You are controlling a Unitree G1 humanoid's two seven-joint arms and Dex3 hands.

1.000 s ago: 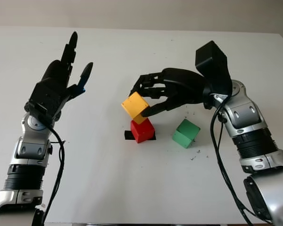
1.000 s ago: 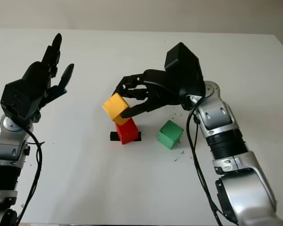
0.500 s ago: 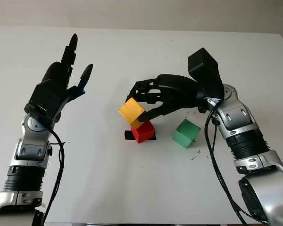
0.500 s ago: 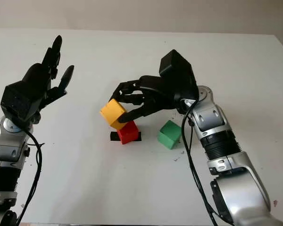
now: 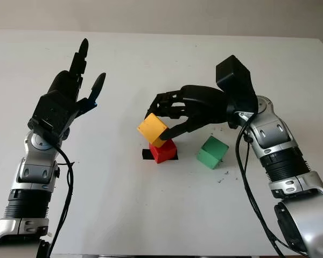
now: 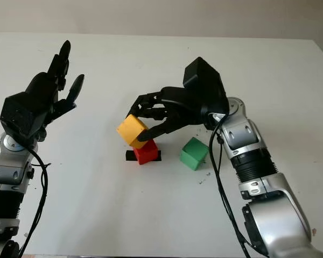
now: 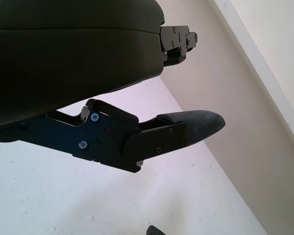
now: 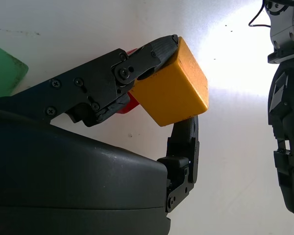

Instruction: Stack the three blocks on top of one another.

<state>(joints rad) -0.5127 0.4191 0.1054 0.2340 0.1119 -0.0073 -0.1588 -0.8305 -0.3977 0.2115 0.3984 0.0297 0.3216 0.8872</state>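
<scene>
While its fingers close around the yellow block (image 5: 153, 129), the right hand (image 5: 191, 106) hangs over the middle of the table (image 5: 151, 215); the wrist view shows one finger pressed on the block's upper face and another under its far side, so the block is clamped between them; it sits tilted, one corner low, directly above the red block (image 5: 163, 150); whether the two touch is hard to tell, though the yellow one seems to bear on the red one's top edge. The red block stands on the table at a small black mark (image 5: 146, 154). Just to its right, toward the table's right edge, the green block (image 5: 212, 151) stands alone, apart from both. The left hand (image 5: 64, 102) is open, raised above the table's left part, well apart from the blocks.
</scene>
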